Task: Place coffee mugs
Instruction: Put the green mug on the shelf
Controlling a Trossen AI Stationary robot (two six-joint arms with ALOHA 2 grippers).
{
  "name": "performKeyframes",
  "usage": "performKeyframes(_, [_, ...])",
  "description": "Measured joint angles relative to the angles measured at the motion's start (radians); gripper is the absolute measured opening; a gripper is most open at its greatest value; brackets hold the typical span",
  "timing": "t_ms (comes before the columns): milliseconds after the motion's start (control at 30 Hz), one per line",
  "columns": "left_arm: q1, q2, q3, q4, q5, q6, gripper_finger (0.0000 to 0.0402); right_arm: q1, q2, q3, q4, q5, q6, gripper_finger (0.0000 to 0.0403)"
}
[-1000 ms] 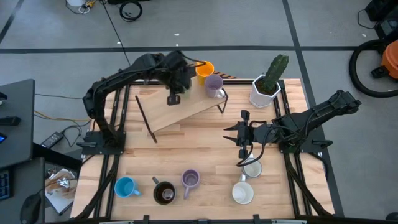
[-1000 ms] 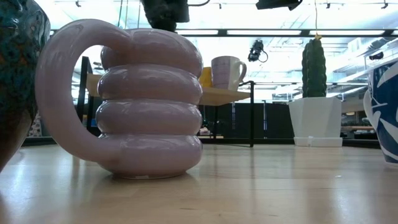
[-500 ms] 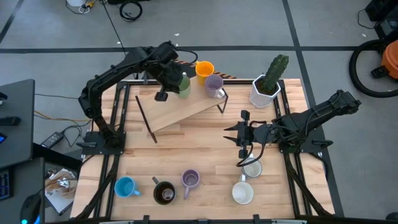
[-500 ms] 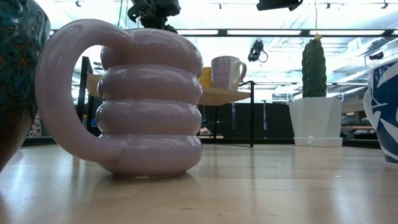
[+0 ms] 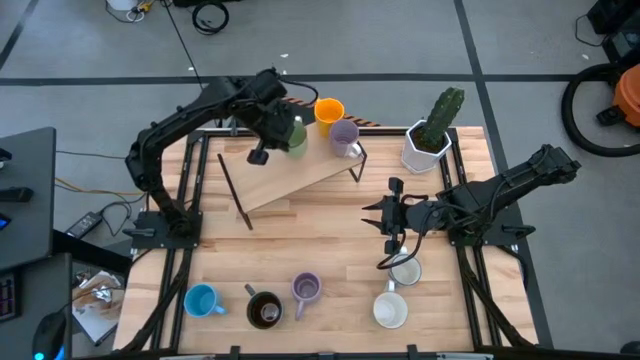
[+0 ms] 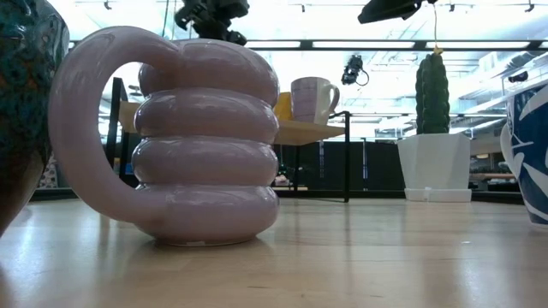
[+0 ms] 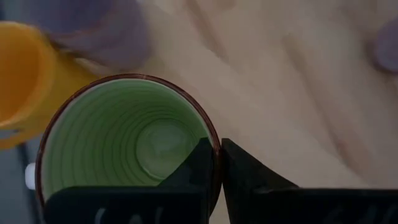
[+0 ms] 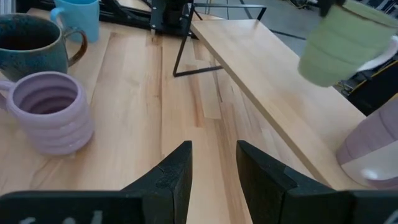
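Observation:
A green mug (image 5: 294,136) hangs just above the raised wooden shelf (image 5: 300,175) at the table's far left, with my left gripper (image 5: 283,130) shut on it. Beside it on the shelf stand an orange mug (image 5: 329,112) and a lilac mug (image 5: 345,137). My right gripper (image 5: 372,215) hovers open at mid-table with nothing between its fingers (image 8: 174,180). Below it stand two white mugs (image 5: 405,271) (image 5: 390,311). Near the front edge stand a blue mug (image 5: 203,301), a dark brown mug (image 5: 264,311) and a ribbed lilac mug (image 5: 306,289). My left gripper pinches the green mug's rim (image 7: 215,155), one finger (image 7: 189,177) inside the cup and the other (image 7: 252,183) outside its wall. The fingers come from above, slanting down. In the right wrist view the mug (image 8: 339,46) hangs tilted, clear of the shelf board.
A white faceted pot with a cactus (image 5: 430,140) stands at the far right, next to the shelf's end. The shelf rests on thin black legs (image 5: 232,195). Bare wooden tabletop (image 5: 300,235) lies between the shelf and the front row of mugs.
My left gripper has rolled its wrist and shifted a little toward the table's left edge and up, still shut on the green mug. The mug, hidden under the gripper before, now shows beside it in the high view. It is moving now.

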Motion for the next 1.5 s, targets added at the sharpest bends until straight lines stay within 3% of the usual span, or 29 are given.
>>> performKeyframes(600, [0.023, 0.058, 0.001, 0.088, -0.105, -0.018, 0.0024, 0.000, 0.000, 0.000, 0.031, 0.001, -0.007, 0.0130])
performKeyframes(1167, [0.065, 0.064, 0.001, 0.160, -0.002, -0.033, 0.0024, 0.000, 0.000, 0.000, 0.058, 0.000, -0.028, 0.0130])
performKeyframes(1500, [0.064, 0.096, 0.001, 0.157, -0.004, -0.073, 0.0025, 0.000, 0.000, 0.000, 0.070, 0.000, -0.033, 0.0130])
